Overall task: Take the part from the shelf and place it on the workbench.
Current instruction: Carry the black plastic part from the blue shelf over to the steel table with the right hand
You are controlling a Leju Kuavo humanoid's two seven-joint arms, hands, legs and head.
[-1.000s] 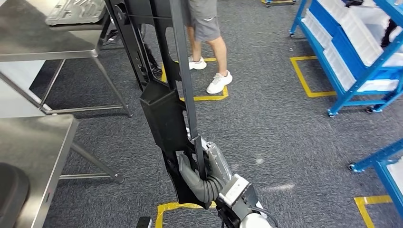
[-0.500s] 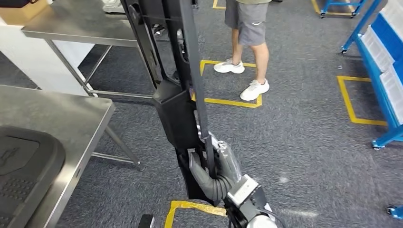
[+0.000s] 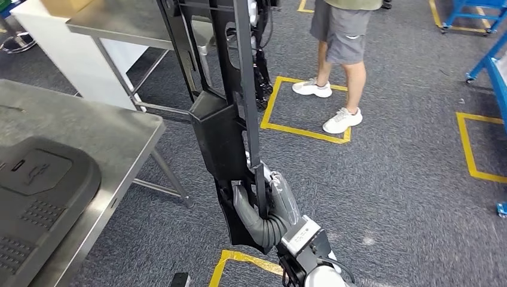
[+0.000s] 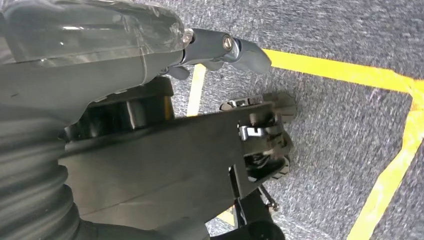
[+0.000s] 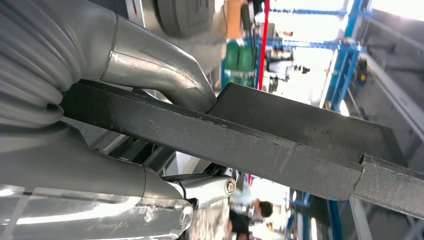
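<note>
The part [image 3: 224, 128] is a long black frame with a boxy block in its middle, held upright and running up out of the head view. My right hand [image 3: 266, 206] grips its slim bar low down, thumb on one side and palm on the other. Close up, the thumb [image 5: 160, 75] curls over the black bar [image 5: 280, 150]. My left hand [image 4: 100, 55] holds the part's lower end [image 4: 165, 165], which lies between its thumb and fingers above the carpet. The steel workbench [image 3: 122, 134] stands to my left, apart from the part.
A dark grey moulded panel [image 3: 42, 191] lies on the workbench. A second steel table [image 3: 125, 27] stands behind it. A person [image 3: 344, 42] in shorts stands ahead on the right. Blue shelf frames [image 3: 493, 63] line the far right. Yellow tape squares [image 3: 305, 128] mark the grey carpet.
The whole view has swung, so the camera moved: the workbench and its grey panel now take up more of the left. My right hand's hold on the part is unchanged.
</note>
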